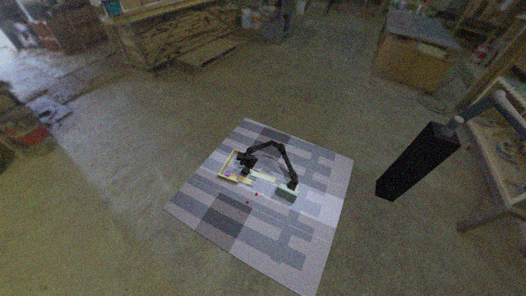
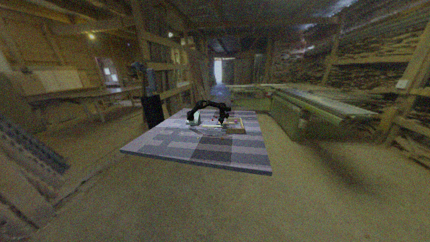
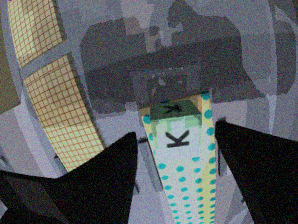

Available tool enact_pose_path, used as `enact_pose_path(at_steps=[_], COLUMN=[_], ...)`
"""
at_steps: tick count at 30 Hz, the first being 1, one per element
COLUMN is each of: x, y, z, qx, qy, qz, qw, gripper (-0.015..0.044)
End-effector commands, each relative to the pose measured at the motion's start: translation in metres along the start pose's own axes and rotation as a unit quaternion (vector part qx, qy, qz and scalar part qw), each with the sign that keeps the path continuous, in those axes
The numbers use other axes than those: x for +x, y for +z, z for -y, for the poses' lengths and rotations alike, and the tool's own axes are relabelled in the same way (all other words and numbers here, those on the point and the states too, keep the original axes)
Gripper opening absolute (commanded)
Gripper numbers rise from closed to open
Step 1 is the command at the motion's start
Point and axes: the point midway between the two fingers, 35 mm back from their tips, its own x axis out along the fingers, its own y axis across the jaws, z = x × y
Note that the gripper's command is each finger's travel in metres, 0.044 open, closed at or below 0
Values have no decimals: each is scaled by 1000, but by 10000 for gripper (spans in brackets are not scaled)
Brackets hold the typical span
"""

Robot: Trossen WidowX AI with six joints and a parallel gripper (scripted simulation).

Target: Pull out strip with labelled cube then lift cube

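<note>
Your gripper (image 1: 246, 172) (image 2: 222, 124) (image 3: 176, 133) stands partly open around the K cube (image 3: 176, 132), grasping nothing. The pickup looks under way; close squarely, then lift.

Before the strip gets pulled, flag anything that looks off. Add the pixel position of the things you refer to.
The grid-patterned strip (image 3: 62, 107) looks odd: a gap splits it in two, with bare surface showing between the pieces. The dotted strip (image 3: 185, 187) under the K cube (image 3: 176, 135) shows no such break.
</note>
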Motion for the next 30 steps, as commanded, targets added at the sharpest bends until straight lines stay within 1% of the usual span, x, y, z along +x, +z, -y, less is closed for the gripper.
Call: enact_pose_path(at_steps=[1,12,16,23,27,30], x=[7,21,19,19,16,6], y=[-1,-2,-1,-1,-4,-17], z=[0,0,1,1,1,-1], qx=[-5,-5,0,0,0,-2], qy=[-3,-3,-1,-1,-1,-1], qz=[0,0,-1,-1,-1,-1], qw=[1000,1000,1000,1000,1000,1000], gripper=[250,250,145,98,0,0])
